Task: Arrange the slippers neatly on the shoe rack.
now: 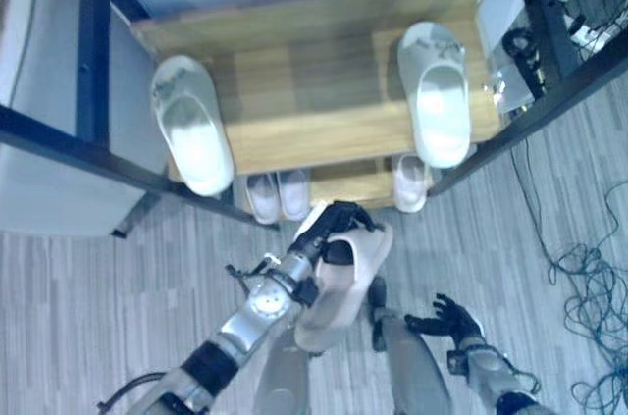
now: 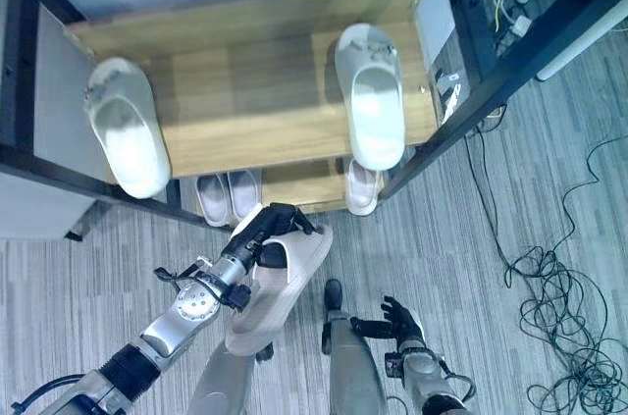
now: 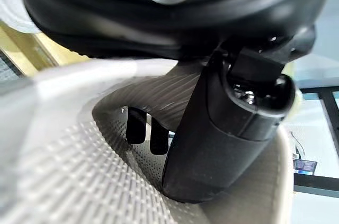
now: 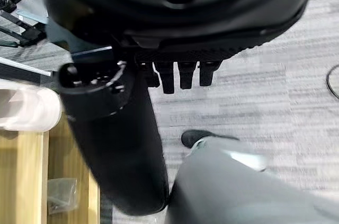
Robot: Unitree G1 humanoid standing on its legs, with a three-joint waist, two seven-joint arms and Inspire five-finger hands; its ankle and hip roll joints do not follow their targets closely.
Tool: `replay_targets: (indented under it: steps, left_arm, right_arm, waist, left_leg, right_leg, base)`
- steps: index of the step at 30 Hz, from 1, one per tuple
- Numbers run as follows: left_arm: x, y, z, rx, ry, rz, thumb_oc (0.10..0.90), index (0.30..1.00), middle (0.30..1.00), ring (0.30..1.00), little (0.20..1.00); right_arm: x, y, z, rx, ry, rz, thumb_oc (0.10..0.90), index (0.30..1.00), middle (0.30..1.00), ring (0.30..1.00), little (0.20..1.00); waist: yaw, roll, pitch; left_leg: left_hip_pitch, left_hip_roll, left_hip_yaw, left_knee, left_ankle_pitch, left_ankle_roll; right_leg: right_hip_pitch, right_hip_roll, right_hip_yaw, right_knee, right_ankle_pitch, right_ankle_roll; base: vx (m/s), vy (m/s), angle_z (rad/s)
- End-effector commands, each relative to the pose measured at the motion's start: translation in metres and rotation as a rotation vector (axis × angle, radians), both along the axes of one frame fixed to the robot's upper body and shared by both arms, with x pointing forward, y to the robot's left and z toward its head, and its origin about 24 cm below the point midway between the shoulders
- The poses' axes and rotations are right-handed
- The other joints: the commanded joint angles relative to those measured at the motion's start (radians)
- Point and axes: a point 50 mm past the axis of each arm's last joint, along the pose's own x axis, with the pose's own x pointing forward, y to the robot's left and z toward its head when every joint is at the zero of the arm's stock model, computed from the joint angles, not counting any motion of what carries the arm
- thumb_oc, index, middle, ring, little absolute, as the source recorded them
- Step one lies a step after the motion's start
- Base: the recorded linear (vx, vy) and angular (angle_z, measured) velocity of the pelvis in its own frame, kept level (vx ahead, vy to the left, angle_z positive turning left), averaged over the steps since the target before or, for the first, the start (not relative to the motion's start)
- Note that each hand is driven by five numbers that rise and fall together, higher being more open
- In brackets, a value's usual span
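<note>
Clearly unmarked, beige slipper [image 1: 339,292] clamped in left hand [image 1: 329,224]; right hand [image 1: 446,320] relaxed, apart.

On the shoe rack [image 1: 324,91] top shelf, 1 slipper [image 1: 191,126] lies at the left end and another slipper [image 1: 435,91] at the right end, well apart. On the lower shelf [image 1: 343,182], in front of and below the top one, a pair of slippers [image 1: 277,194] sits left and a single slipper [image 1: 410,181] right. In front of the rack, above the floor [image 1: 78,278], the left hand [image 1: 334,224] holds a slipper [image 1: 339,292]. The right hand [image 1: 446,320] hangs right of it, nearer the robot.
</note>
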Motion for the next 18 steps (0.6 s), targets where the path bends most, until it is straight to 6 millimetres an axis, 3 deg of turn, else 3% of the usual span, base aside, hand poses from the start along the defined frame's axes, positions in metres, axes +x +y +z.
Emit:
replay_targets:
  steps: [1, 2, 3, 4, 6, 7, 8, 9, 10, 11, 13, 15, 16, 18]
  left_arm:
    - [0.002, -0.029, 0.05, -0.108, -0.254, -0.075, 0.4, 0.3, 0.3, 0.3, 0.3]
    - [0.006, -0.032, 0.056, -0.095, -0.285, -0.06, 0.4, 0.3, 0.3, 0.3, 0.3]
    - [0.007, -0.032, 0.057, -0.095, -0.291, -0.059, 0.4, 0.3, 0.3, 0.3, 0.3]
    - [0.017, -0.035, 0.08, -0.065, -0.401, -0.041, 0.4, 0.3, 0.3, 0.3, 0.3]
    - [0.02, -0.034, 0.091, -0.054, -0.451, -0.028, 0.4, 0.3, 0.3, 0.3, 0.3]
    - [0.024, -0.032, 0.113, -0.057, -0.543, -0.006, 0.4, 0.3, 0.3, 0.3, 0.3]
    - [0.025, -0.032, 0.114, -0.058, -0.546, -0.005, 0.4, 0.3, 0.3, 0.3, 0.3]
    - [0.027, -0.03, 0.125, -0.06, -0.587, 0.011, 0.4, 0.3, 0.3, 0.3, 0.3]
    - [0.03, -0.027, 0.147, -0.071, -0.678, 0.039, 0.4, 0.3, 0.3, 0.3, 0.3]
    - [0.03, -0.027, 0.148, -0.071, -0.68, 0.04, 0.4, 0.3, 0.3, 0.3, 0.3]
    - [0.031, -0.024, 0.169, -0.073, -0.765, 0.066, 0.4, 0.3, 0.3, 0.3, 0.3]
    - [0.032, -0.013, 0.199, -0.05, -0.903, 0.145, 0.4, 0.3, 0.3, 0.3, 0.3]
    - [0.032, -0.013, 0.199, -0.049, -0.905, 0.146, 0.4, 0.3, 0.3, 0.3, 0.3]
    - [0.028, 0.005, 0.233, -0.021, -1.064, 0.234, 0.4, 0.3, 0.3, 0.3, 0.3]
  right_arm:
    - [-0.013, -0.013, -0.001, -0.049, -0.006, -0.021, 0.8, 0.9, 0.9, 0.9, 0.9]
    - [-0.002, -0.011, 0.008, -0.051, -0.058, -0.017, 0.8, 0.9, 0.9, 0.9, 0.9]
    - [0.0, -0.011, 0.009, -0.051, -0.063, -0.018, 0.8, 0.9, 0.9, 0.9, 0.9]
    - [0.021, -0.009, 0.026, -0.06, -0.162, -0.016, 0.8, 0.9, 0.9, 0.9, 0.9]
    - [0.028, -0.009, 0.033, -0.07, -0.198, -0.011, 0.8, 0.9, 0.9, 0.9, 0.9]
    - [0.041, -0.006, 0.046, -0.081, -0.263, 0.005, 0.8, 0.9, 0.9, 0.9, 0.9]
    - [0.041, -0.006, 0.047, -0.082, -0.266, 0.006, 0.8, 0.9, 0.9, 0.9, 0.9]
    - [0.046, -0.006, 0.052, -0.086, -0.29, 0.007, 0.8, 0.9, 0.9, 0.9, 0.9]
    - [0.055, -0.007, 0.063, -0.087, -0.341, 0.0, 0.8, 0.9, 0.9, 0.9, 0.9]
    - [0.055, -0.007, 0.063, -0.087, -0.343, 0.0, 0.8, 0.9, 0.9, 0.9, 0.9]
    - [0.061, -0.009, 0.072, -0.094, -0.381, -0.008, 0.8, 0.9, 0.9, 0.9, 0.9]
    - [0.068, -0.013, 0.087, -0.09, -0.453, -0.021, 0.8, 0.9, 0.9, 0.9, 0.9]
    - [0.069, -0.013, 0.087, -0.09, -0.454, -0.021, 0.8, 0.9, 0.9, 0.9, 0.9]
    - [0.074, -0.018, 0.105, -0.079, -0.547, -0.042, 0.8, 0.9, 0.9, 0.9, 0.9]
  waist:
    - [-0.017, 0.013, -0.065]
    - [-0.021, 0.012, -0.051]
    - [-0.021, 0.013, -0.051]
    - [-0.034, 0.013, -0.042]
    - [-0.037, 0.016, -0.049]
    - [-0.044, 0.017, -0.048]
    - [-0.044, 0.017, -0.05]
    - [-0.047, 0.018, -0.05]
    - [-0.055, 0.019, -0.044]
    - [-0.054, 0.02, -0.047]
    - [-0.059, 0.022, -0.042]
    - [-0.065, 0.022, -0.036]
    - [-0.065, 0.022, -0.039]
    - [-0.069, 0.025, -0.035]
  left_leg:
    - [-0.17, 0.074, -0.079, 0.232, -0.117, -0.038]
    - [-0.22, 0.077, -0.094, 0.294, -0.15, -0.039]
    - [-0.243, 0.08, -0.089, 0.3, -0.129, -0.033]
    - [-0.392, 0.095, -0.095, 0.442, -0.176, -0.029]
    - [-0.447, 0.098, -0.101, 0.487, -0.196, -0.025]
    - [-0.528, 0.097, -0.12, 0.602, -0.272, -0.026]
    - [-0.547, 0.1, -0.114, 0.594, -0.239, -0.017]
    - [-0.591, 0.103, -0.121, 0.642, -0.259, -0.016]
    - [-0.662, 0.113, -0.144, 0.757, -0.343, -0.014]
    - [-0.672, 0.113, -0.145, 0.767, -0.347, -0.014]
    - [-0.749, 0.119, -0.164, 0.863, -0.392, 0.0]
    - [-0.858, 0.122, -0.17, 1.007, -0.448, 0.017]
    - [-0.868, 0.122, -0.171, 1.017, -0.452, 0.018]
    - [-0.97, 0.125, -0.188, 1.172, -0.508, 0.024]
  right_leg:
    - [-0.089, -0.053, -0.09, 0.086, -0.085, 0.05]
    - [-0.144, -0.055, -0.08, 0.155, -0.119, 0.051]
    - [-0.166, -0.056, -0.086, 0.159, -0.101, 0.043]
    - [-0.32, -0.069, -0.073, 0.304, -0.142, 0.041]
    - [-0.381, -0.074, -0.066, 0.356, -0.16, 0.037]
    - [-0.463, -0.084, -0.043, 0.457, -0.224, 0.041]
    - [-0.481, -0.084, -0.049, 0.448, -0.194, 0.032]
    - [-0.522, -0.087, -0.041, 0.485, -0.211, 0.03]
    - [-0.6, -0.097, -0.014, 0.601, -0.275, 0.048]
    - [-0.61, -0.097, -0.013, 0.609, -0.279, 0.048]
    - [-0.691, -0.096, 0.002, 0.708, -0.313, 0.045]
    - [-0.807, -0.096, 0.015, 0.853, -0.361, 0.048]
    - [-0.817, -0.097, 0.016, 0.862, -0.366, 0.048]
    - [-0.926, -0.101, 0.023, 1.006, -0.415, 0.053]
  base:
    - [-0.05, 0.002, 0.02]
    - [-0.13, 0.0, 0.01]
    - [-0.22, 0.015, -0.04]
    - [-0.21, 0.012, -0.05]
    - [-0.07, 0.036, -0.11]
    - [-0.08, 0.036, -0.11]
    - [-0.06, 0.019, -0.12]
    - [-0.04, 0.052, -0.1]
    - [0.05, 0.058, -0.1]
    - [0.06, 0.082, -0.07]
    - [0.01, 0.071, -0.12]
    - [0.05, 0.084, -0.14]
    - [0.07, 0.043, -0.15]
    - [0.1, 0.035, -0.17]
